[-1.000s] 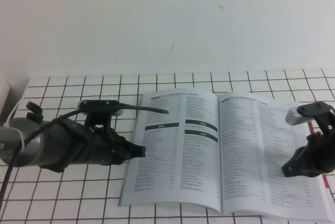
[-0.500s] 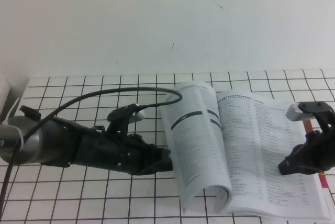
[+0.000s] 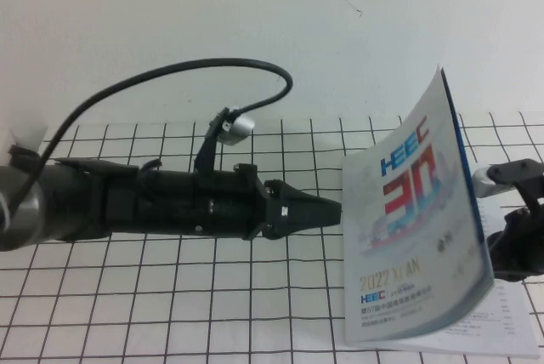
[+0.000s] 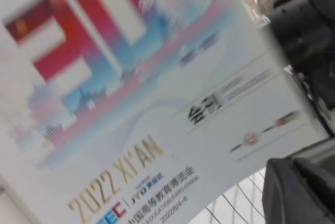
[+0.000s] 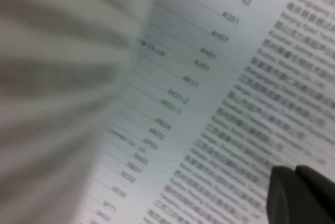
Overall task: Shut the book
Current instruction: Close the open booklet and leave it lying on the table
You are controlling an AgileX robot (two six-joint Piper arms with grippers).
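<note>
Nearest to us, at the right front of the table (image 3: 170, 313), the book (image 3: 408, 236) is lying half open: its lower pages (image 3: 510, 326) are resting flat on the grid, and only a narrow strip of them is showing in the high view. Above them the cover (image 3: 412, 211) is standing steeply, curved, with its printed face turned toward the left side, where we are reading "2022 XI'AN". A little further back, the left arm (image 3: 127, 207) is reaching across the table from the left, low and almost level. The left gripper (image 3: 327, 209) is pointing at the cover; its fingers are pressed together into one point, holding nothing, and the tip is meeting the cover's left edge about halfway up. The left wrist view is filled almost fully by the cover. At the far right the right gripper (image 3: 518, 245) is waiting above the flat pages, partly hidden behind the cover, and we cannot tell if it is gripping anything. Its wrist view is showing printed lines close below it. Behind, a black cable (image 3: 170, 71) is arching over the left arm against the white wall (image 3: 170, 7).
</note>
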